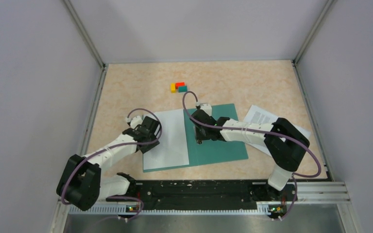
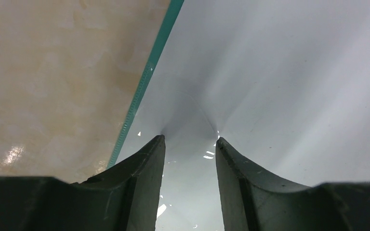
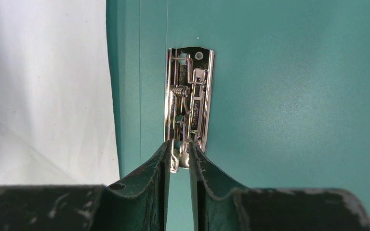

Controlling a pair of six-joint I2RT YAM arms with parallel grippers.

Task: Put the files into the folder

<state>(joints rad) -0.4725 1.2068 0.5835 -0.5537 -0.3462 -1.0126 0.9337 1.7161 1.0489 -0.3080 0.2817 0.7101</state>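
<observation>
The teal-green folder (image 1: 223, 145) lies open in the middle of the table. A white sheet (image 1: 167, 141) covers its left half. My left gripper (image 1: 148, 138) is open, with both fingertips pressed down on this sheet (image 2: 270, 72), which puckers between them (image 2: 189, 139). The folder's edge (image 2: 147, 77) shows beside the sheet. My right gripper (image 1: 201, 133) is at the folder's spine, its jaws (image 3: 179, 144) narrowly parted above the lower end of the metal clip (image 3: 190, 91). The right half of the folder (image 3: 294, 96) is bare. A printed sheet (image 1: 260, 116) lies to the right, partly under my right arm.
A cluster of small yellow, red and teal blocks (image 1: 178, 87) sits behind the folder. Grey walls enclose the table on the left, back and right. A black rail (image 1: 199, 191) runs along the near edge between the arm bases.
</observation>
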